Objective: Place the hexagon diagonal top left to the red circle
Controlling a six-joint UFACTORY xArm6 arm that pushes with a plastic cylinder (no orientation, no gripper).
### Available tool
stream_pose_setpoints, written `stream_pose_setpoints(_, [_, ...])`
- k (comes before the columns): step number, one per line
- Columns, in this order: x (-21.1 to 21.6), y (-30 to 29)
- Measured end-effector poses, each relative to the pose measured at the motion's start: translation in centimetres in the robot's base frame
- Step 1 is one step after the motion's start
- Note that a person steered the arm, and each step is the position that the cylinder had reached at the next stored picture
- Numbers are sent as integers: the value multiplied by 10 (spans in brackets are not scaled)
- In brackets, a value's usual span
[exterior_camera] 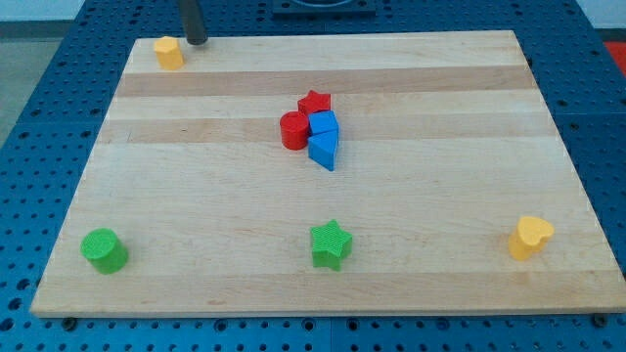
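Observation:
A yellow hexagon (168, 52) sits near the board's top left corner. The red circle (293, 130) stands near the middle of the board, far to the right of and below the hexagon. My tip (197, 42) is at the board's top edge, just to the right of the hexagon with a small gap, not touching it. The dark rod runs up out of the view's top.
A red star (315, 102), a blue block (324, 124) and a blue triangle (324, 150) crowd the red circle's right side. A green circle (104, 250) sits bottom left, a green star (331, 244) bottom middle, a yellow heart (529, 237) bottom right.

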State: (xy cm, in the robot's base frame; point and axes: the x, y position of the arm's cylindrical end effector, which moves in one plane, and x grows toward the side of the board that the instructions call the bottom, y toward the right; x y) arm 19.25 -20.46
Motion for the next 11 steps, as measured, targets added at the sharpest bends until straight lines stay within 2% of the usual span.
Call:
stream_pose_setpoints(4, [4,-61])
stream_pose_setpoints(6, [29,-32])
stream_pose_setpoints(9, [69,43])
stream_pose_setpoints(10, [91,45])
stream_pose_setpoints(11, [92,22])
